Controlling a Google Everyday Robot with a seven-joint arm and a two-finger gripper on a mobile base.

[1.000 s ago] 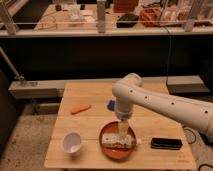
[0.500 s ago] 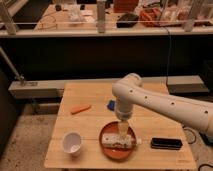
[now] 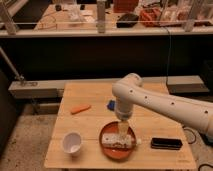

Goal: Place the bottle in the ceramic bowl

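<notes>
The pale cream bottle (image 3: 120,141) lies on its side in the red-orange ceramic bowl (image 3: 118,150), its small white cap pointing right over the rim. The bowl sits on the wooden table (image 3: 90,125) near the front edge. My gripper (image 3: 123,129) hangs straight down from the white arm (image 3: 150,102), directly above the bottle and close to it.
A white cup (image 3: 72,143) stands at the front left of the table. An orange carrot-like item (image 3: 80,109) lies at the left middle. A small blue object (image 3: 111,105) sits behind the arm. A flat black box (image 3: 166,143) lies at the front right.
</notes>
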